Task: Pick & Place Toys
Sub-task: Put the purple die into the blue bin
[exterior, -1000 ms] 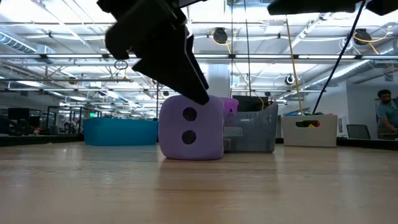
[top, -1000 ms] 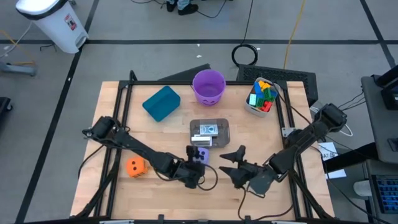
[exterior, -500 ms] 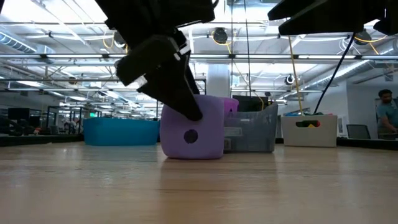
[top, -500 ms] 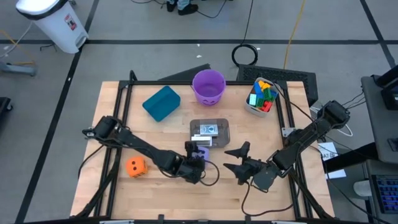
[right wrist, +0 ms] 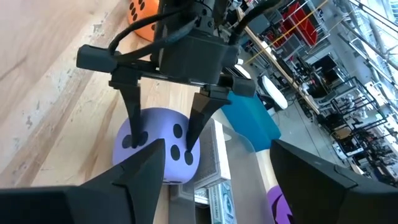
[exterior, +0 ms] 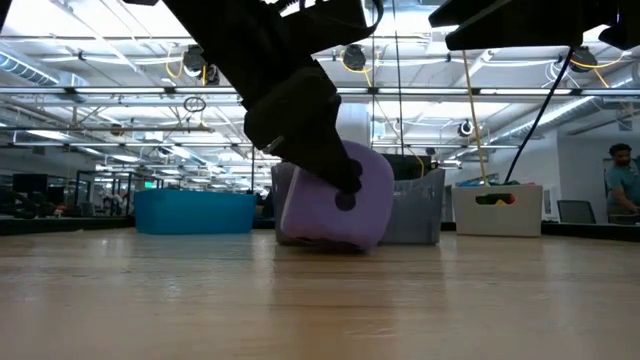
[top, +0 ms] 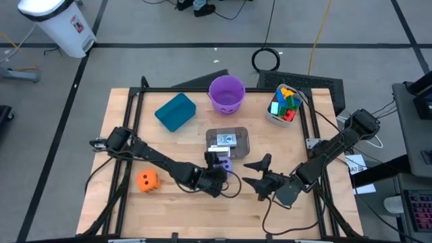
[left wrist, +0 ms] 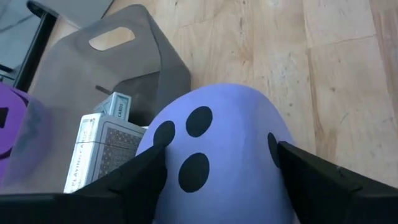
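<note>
Right now my left gripper (exterior: 330, 165) grasps the soft purple die with black pips (exterior: 335, 200), one finger on each side face, as my right wrist camera shows plainly. I pinch it across the flat faces because the foam-like cube gives under the pads and a corner hold would likely slip. The die is tilted, one bottom edge lifted off the wooden table (top: 175, 202), so I judge I am just starting the lift.

It sits near the middle of the table, touching or just beside the clear plastic tub (top: 227, 143) that holds boxed white card decks (left wrist: 99, 146). My right gripper (top: 260, 173) hangs nearby over the table with its fingers spread and nothing in them, pointed at the die, probably kept clear so the two arms do not clash.

An orange die with black pips (top: 147, 180) lies well apart near my left arm, with the teal bin (top: 175, 111) and purple bucket (top: 226, 92) at the far side.

As for writing, one deck's edge carries small print that seems to read "CARDS"; I cannot make out more.
</note>
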You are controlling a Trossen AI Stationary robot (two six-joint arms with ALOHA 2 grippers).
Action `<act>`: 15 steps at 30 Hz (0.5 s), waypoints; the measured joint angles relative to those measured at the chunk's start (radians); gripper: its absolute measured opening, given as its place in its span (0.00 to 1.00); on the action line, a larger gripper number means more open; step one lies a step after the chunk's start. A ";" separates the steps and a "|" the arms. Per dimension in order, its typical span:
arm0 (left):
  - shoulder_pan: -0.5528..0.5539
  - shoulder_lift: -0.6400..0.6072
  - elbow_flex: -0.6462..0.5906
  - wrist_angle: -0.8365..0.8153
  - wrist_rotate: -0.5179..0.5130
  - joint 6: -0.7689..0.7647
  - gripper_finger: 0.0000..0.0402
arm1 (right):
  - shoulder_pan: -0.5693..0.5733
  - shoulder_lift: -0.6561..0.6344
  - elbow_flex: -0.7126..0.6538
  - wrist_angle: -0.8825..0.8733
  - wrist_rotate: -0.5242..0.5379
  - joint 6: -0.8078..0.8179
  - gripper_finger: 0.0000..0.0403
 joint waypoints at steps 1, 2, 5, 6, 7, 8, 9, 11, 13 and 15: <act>0.000 0.000 0.000 -0.002 0.007 -0.007 0.69 | 0.000 0.000 0.000 0.002 0.000 0.000 0.65; 0.000 0.000 0.000 -0.004 0.011 -0.014 0.67 | 0.000 0.000 0.000 0.005 0.000 0.000 0.65; 0.000 0.000 -0.001 -0.006 0.020 -0.034 0.67 | 0.000 0.000 0.000 0.011 0.000 0.000 0.65; 0.000 0.000 -0.001 -0.007 0.022 -0.043 0.67 | 0.000 0.000 0.000 0.011 0.000 0.000 0.65; 0.000 0.000 -0.001 -0.007 0.024 -0.052 0.67 | 0.000 0.000 0.000 0.011 0.000 0.000 0.65; 0.000 0.000 -0.001 -0.008 0.025 -0.059 0.67 | 0.000 0.000 0.000 0.011 0.000 0.000 0.65; 0.000 0.000 -0.002 -0.008 0.027 -0.064 0.66 | 0.000 0.000 0.000 0.011 0.000 -0.001 0.65; -0.002 0.000 -0.002 -0.008 0.029 -0.068 0.66 | 0.000 0.000 0.000 0.011 0.000 -0.001 0.65; -0.006 0.000 -0.003 -0.007 0.027 -0.065 0.66 | 0.001 0.000 0.000 0.011 0.000 -0.001 0.65; -0.016 -0.008 -0.004 -0.009 0.010 -0.067 0.66 | 0.001 0.000 0.000 0.011 0.000 -0.001 0.65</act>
